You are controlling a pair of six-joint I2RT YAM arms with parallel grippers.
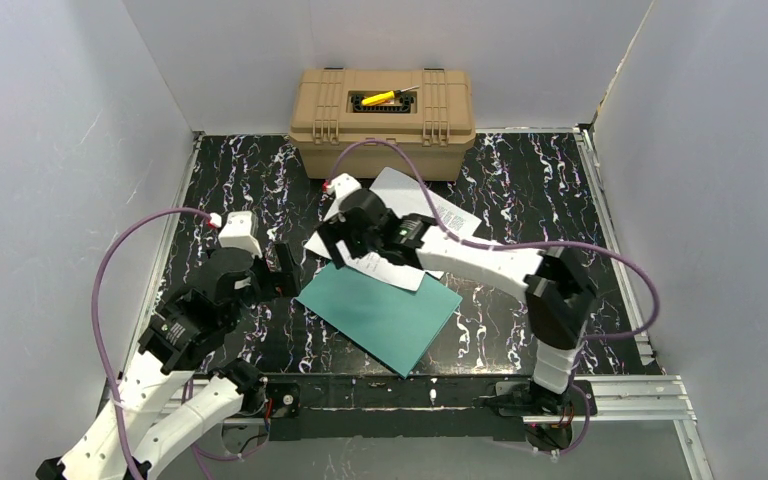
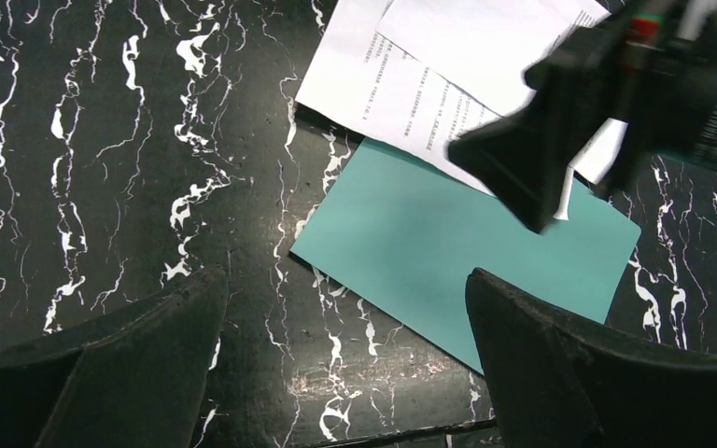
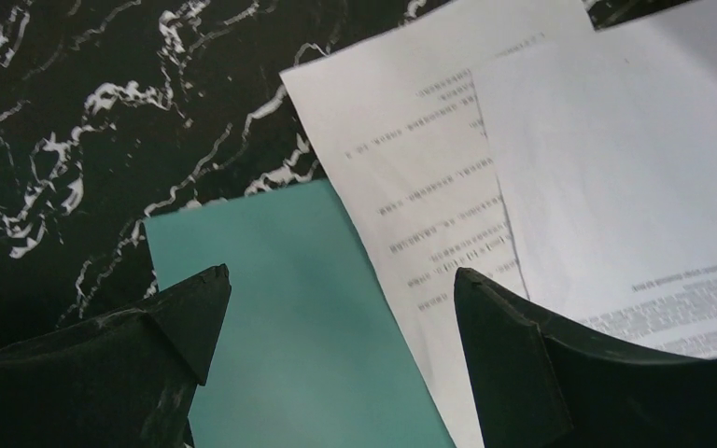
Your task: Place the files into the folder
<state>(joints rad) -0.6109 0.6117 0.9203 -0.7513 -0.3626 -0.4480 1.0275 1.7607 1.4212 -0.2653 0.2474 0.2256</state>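
Tabletop view of two robot arms over a black marbled table (image 1: pixel 530 170). The files (image 1: pixel 395 192), two white sheets with small black print, lie flat near the table's middle, one fanned over the other. Their near edge laps onto the far edge of the folder (image 1: pixel 380 318). The folder is teal, closed and flat, just in front of the sheets and turned diagonal to the table's edges. The right gripper (image 3: pixel 336 280) hangs over the seam where paper meets folder, its fingers spread wide and holding nothing. The left gripper (image 2: pixel 345 275) hovers just left of the folder, likewise spread wide and empty. The sheets look very light, thin and floppy, so they are likely to slide on the smooth table, bend when lifted, and crease if pinched hard. Lying flush, they offer no edge to grasp from above. The best hold is probably the part resting on the folder, or a corner nudged off it, taken by the margin. Both sheets sit askew to the table, at slightly different angles to each other. Their long axis appears to run from the far left toward the near right, but the right arm covers much of them, so this is uncertain.
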